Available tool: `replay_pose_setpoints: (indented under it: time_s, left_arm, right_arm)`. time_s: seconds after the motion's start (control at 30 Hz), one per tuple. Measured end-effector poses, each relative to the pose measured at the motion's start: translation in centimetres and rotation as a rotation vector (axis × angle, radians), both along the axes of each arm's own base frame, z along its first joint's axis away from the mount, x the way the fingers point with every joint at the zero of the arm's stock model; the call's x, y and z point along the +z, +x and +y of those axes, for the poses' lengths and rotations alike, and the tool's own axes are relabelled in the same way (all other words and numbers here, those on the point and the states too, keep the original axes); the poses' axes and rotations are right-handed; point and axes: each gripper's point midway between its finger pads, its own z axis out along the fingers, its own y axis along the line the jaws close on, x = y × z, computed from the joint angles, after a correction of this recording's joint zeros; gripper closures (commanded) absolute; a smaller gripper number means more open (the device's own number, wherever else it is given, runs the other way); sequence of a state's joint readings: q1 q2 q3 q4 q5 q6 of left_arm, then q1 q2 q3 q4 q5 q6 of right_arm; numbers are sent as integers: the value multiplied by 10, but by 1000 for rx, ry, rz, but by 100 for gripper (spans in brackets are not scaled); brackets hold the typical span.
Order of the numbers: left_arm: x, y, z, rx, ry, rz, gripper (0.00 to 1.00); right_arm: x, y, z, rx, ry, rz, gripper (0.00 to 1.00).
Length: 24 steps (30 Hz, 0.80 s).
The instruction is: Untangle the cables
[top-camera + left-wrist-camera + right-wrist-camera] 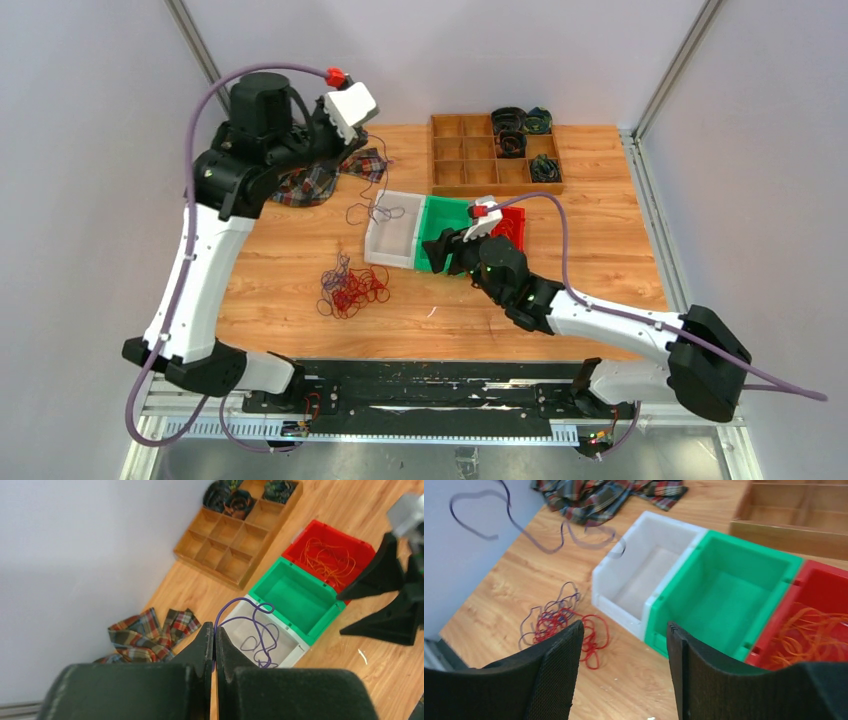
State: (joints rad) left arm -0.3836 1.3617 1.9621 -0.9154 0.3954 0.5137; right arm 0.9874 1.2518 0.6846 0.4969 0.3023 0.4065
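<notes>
Purple cable (pixel 240 599) pinched in left claw (pixel 215 632), right claw (pixel 624 630) spread, empty

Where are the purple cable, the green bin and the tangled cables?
purple cable (pixel 241 599), left wrist view, top of its arc.
green bin (pixel 719 605), right wrist view, bare floor.
cable tangle (pixel 352 288), top external view, heap's middle.

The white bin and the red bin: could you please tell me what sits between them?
The green bin, empty, abutting both; clearest in the right wrist view.

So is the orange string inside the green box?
No, the orange cable lies in the red bin, right beside the green bin.
</notes>
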Motion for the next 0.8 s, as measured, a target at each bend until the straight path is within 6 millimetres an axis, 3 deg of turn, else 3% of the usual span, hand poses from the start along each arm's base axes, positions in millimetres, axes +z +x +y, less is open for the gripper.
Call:
replay_pose_setpoints:
  time_s: [0.13, 0.27, 0.37, 0.57, 0.8]
  left_arm:
    - [-36, 21, -11, 2, 46, 66, 100]
    - [-54, 36, -25, -6, 62, 103, 100]
    - [-60, 38, -38, -32, 67, 118, 100]
    - [-58, 26, -62, -94, 61, 117, 100]
    - [-30, 21, -85, -139, 29, 56, 100]
  right_arm:
    - [2, 12, -30, -98, -12, 9, 38]
    - [-5, 17, -52, -162, -27, 30, 39]
    - [-12, 19, -63, -193, -37, 49, 39]
    - [-14, 19, -71, -211, -40, 63, 40]
    - [-13, 21, -80, -237, -32, 69, 41]
